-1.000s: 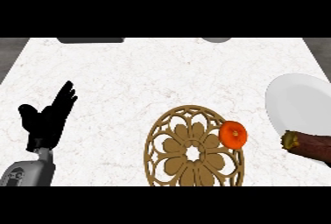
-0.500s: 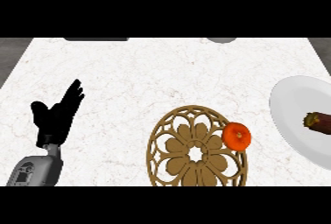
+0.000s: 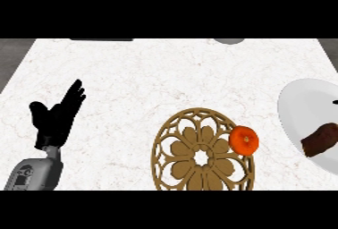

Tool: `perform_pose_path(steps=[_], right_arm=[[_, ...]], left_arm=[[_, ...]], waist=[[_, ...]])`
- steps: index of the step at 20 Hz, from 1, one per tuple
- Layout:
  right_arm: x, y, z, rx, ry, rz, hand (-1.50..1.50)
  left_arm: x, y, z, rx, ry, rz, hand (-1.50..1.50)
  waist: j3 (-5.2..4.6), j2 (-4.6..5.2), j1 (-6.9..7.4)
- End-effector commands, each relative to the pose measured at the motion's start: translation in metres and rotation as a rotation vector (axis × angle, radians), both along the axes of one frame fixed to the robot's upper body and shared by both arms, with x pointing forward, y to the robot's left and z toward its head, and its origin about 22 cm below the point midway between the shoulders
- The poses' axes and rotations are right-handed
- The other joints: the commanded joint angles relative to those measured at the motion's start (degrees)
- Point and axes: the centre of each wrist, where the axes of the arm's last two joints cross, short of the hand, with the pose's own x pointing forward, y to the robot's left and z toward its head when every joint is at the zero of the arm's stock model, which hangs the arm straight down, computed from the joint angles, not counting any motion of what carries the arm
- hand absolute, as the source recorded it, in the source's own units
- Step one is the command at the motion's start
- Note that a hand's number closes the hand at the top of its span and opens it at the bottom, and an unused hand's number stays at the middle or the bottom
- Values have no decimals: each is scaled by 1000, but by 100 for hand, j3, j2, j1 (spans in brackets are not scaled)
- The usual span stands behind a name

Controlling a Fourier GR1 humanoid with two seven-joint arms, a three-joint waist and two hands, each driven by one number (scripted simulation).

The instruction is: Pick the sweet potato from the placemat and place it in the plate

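The sweet potato [image 3: 319,139] lies on the plate [image 3: 297,100] at right, so the job looks done. The left robot hand [image 3: 56,117] rests released, fingers up; the right one isn't visible.

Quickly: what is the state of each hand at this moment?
Left hand: open, fingers straight, holding nothing, above the counter at the view's left.
Right hand: not in view, so its state cannot be told.

Kitchen setting, white marble-veined counter [image 3: 165,76] filling the view, ornate wooden openwork placemat [image 3: 198,154] laid on it, white plate [image 3: 300,112] holding a sweet potato [image 3: 321,139], small orange fruit [image 3: 245,140] at the placemat's edge
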Motion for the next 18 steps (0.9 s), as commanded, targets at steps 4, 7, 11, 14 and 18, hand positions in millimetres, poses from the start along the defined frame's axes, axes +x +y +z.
perform_pose_path(steps=[4,7,11,14,18], right_arm=[[13,-6,0,151,-223,107,-150],[13,-11,18,348,-309,260,-150],[8,-16,24,503,-266,230,-150],[-5,-35,26,609,-124,170,-150],[-11,-39,16,725,26,195,-150]], left_arm=[[-4,9,0,-10,0,9,0],[-1,9,-6,-15,16,28,0],[3,13,0,-17,13,50,0],[-1,1,-5,-3,14,15,0],[3,4,3,-2,18,22,0]], waist=[[-3,-21,-49],[-9,-41,-164],[-18,-64,-219],[-16,-62,-200],[-4,-36,-144]])
